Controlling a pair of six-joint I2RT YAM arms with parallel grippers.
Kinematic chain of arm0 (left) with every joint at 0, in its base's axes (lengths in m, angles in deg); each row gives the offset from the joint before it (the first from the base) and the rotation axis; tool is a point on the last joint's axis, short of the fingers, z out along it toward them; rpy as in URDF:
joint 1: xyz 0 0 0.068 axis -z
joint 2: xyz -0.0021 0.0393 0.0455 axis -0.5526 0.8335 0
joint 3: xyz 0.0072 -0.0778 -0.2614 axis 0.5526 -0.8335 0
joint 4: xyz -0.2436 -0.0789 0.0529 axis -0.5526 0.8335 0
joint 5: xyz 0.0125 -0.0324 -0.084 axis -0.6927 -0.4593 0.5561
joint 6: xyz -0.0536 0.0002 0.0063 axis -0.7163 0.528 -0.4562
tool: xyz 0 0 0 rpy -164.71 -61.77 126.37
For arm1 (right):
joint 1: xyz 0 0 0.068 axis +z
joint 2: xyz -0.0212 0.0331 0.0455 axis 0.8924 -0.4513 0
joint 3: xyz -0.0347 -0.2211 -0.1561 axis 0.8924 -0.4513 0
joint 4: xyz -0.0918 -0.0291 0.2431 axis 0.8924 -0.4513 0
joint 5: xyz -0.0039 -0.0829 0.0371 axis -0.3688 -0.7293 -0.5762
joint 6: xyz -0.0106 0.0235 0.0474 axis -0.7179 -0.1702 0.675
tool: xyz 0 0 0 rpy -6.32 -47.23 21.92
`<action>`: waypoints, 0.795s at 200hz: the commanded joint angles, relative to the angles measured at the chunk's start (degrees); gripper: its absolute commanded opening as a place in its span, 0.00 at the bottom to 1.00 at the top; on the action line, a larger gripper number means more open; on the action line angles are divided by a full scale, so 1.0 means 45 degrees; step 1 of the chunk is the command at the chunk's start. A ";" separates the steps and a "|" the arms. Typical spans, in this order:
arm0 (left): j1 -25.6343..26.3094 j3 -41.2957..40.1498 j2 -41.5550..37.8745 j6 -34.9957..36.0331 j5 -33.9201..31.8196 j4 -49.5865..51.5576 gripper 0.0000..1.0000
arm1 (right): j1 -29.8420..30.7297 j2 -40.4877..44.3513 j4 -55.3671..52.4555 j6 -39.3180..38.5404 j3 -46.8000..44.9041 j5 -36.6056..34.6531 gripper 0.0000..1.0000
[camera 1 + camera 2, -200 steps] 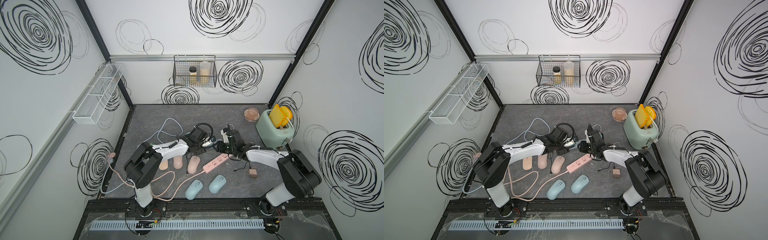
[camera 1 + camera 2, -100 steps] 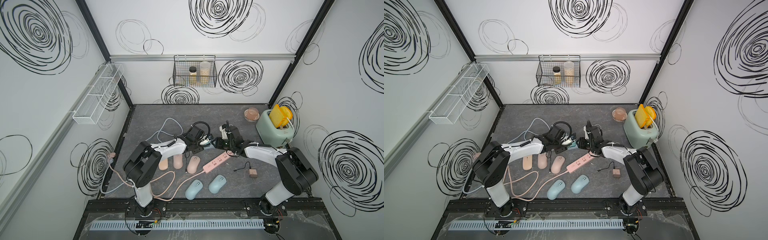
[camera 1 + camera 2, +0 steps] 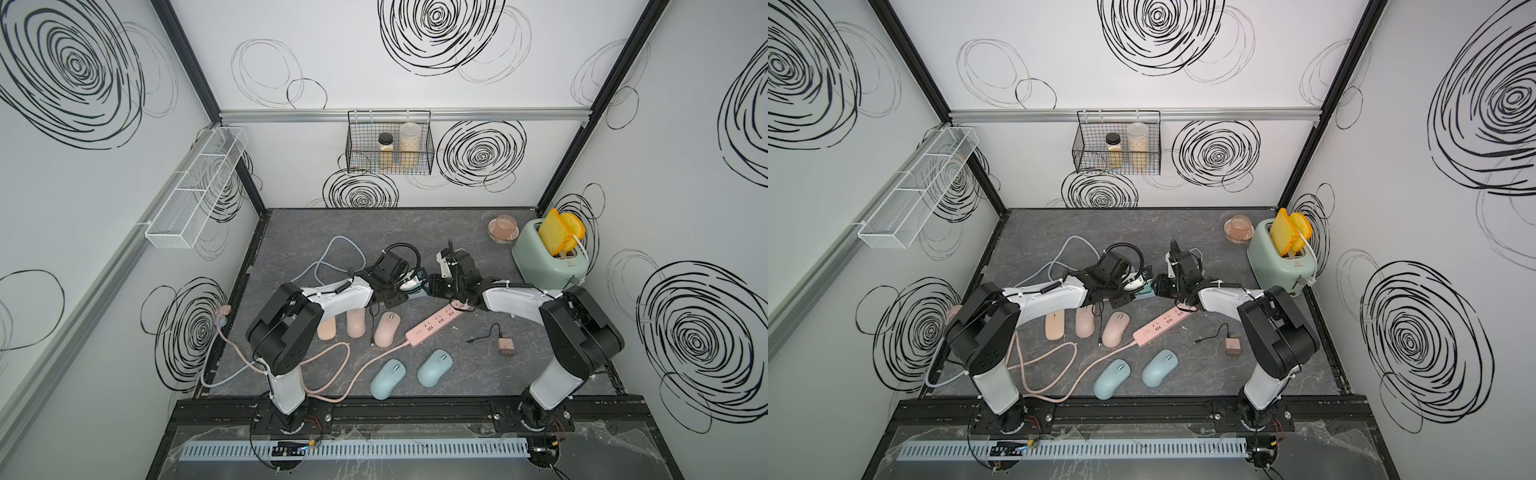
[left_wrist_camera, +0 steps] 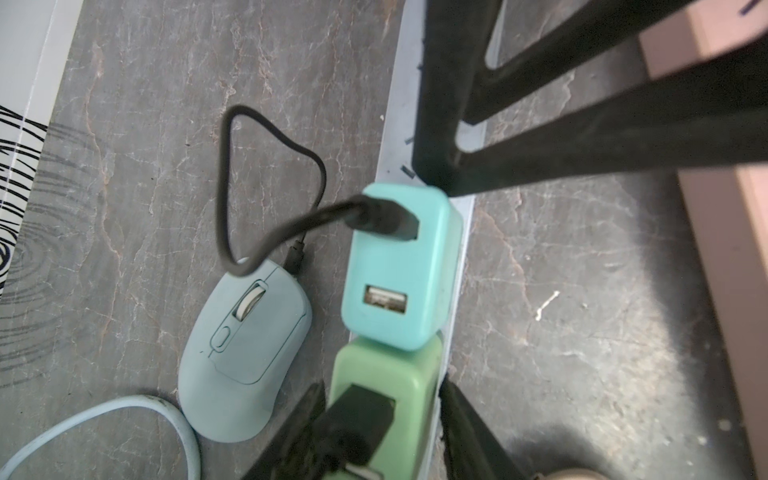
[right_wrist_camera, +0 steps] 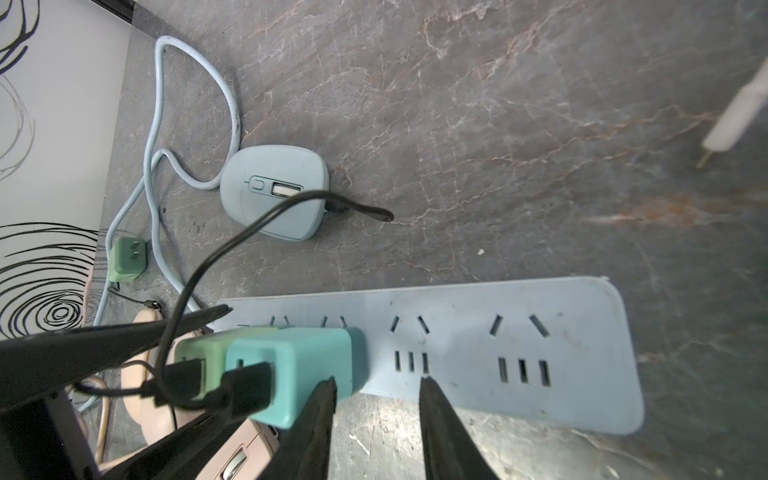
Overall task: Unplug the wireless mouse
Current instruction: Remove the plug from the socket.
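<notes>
Left claw (image 4: 382,385): jaws partly apart, straddling the green charger (image 5: 195,347), which is plugged into the blue power strip (image 5: 519,345). Both fingers lie right along the charger's sides. Cannot tell whether they actually press on it.

Right claw (image 5: 377,380): jaws partly open, nothing held between them. One fingertip sits against the side of the teal charger (image 4: 399,266), the other on the strip's edge beside an unused socket.

Teal charger: plugged into the strip, touching the green charger. One USB port is empty. The other holds the black cable (image 4: 226,166), which loops over the table (image 4: 582,291) and ends with its connector at the nose of the wireless mouse (image 4: 245,357).

Mouse: pale blue, flat on the table near its middle. It is just beside the strip, on the side toward the back edge. Both top views hide it under the left arm.

Pink power strip (image 3: 434,324): on the opposite side, toward the front edge.
</notes>
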 commanded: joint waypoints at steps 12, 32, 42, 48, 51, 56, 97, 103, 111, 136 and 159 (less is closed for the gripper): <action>0.0154 0.0523 0.0078 0.0025 0.0226 -0.0232 0.43 | 0.0029 -0.0430 -0.0308 0.0007 0.0528 -0.0296 0.37; 0.0174 0.0648 0.0185 0.0006 0.0260 -0.0142 0.36 | 0.0027 -0.0656 -0.0413 -0.0013 0.0786 -0.0382 0.37; 0.0193 0.0653 0.0206 0.0020 0.0325 -0.0116 0.31 | 0.0029 -0.0710 -0.0478 -0.0037 0.0899 -0.0393 0.37; 0.0193 0.0665 0.0207 0.0041 0.0400 -0.0097 0.26 | 0.0027 -0.0746 -0.0534 -0.0057 0.0949 -0.0435 0.37; 0.0193 0.0655 0.0197 0.0054 0.0405 -0.0084 0.24 | 0.0029 -0.0750 -0.0524 -0.0057 0.0953 -0.0455 0.36; 0.0193 0.0653 0.0188 0.0034 0.0468 -0.0075 0.19 | 0.0030 -0.0779 -0.0523 -0.0064 0.0977 -0.0461 0.36; -0.0047 0.0872 0.0064 -0.0101 0.1454 0.0206 0.00 | 0.0104 -0.1116 -0.0313 -0.0036 0.0622 -0.0505 0.35; -0.0106 0.0939 0.0032 -0.0176 0.1640 0.0282 0.00 | 0.0107 -0.1174 -0.0234 -0.0014 0.0587 -0.0519 0.35; -0.0155 0.1002 0.0012 -0.0241 0.1822 0.0370 0.00 | 0.0093 -0.1281 -0.0221 0.0004 0.0593 -0.0544 0.35; -0.0395 0.1024 -0.0112 -0.0721 0.2605 0.0554 0.00 | 0.0108 -0.1492 -0.0291 0.0002 0.0811 -0.0521 0.35; -0.0826 0.0762 -0.0335 -0.1633 0.3989 0.0375 0.00 | 0.0107 -0.1473 -0.0379 0.0072 0.1014 -0.0539 0.38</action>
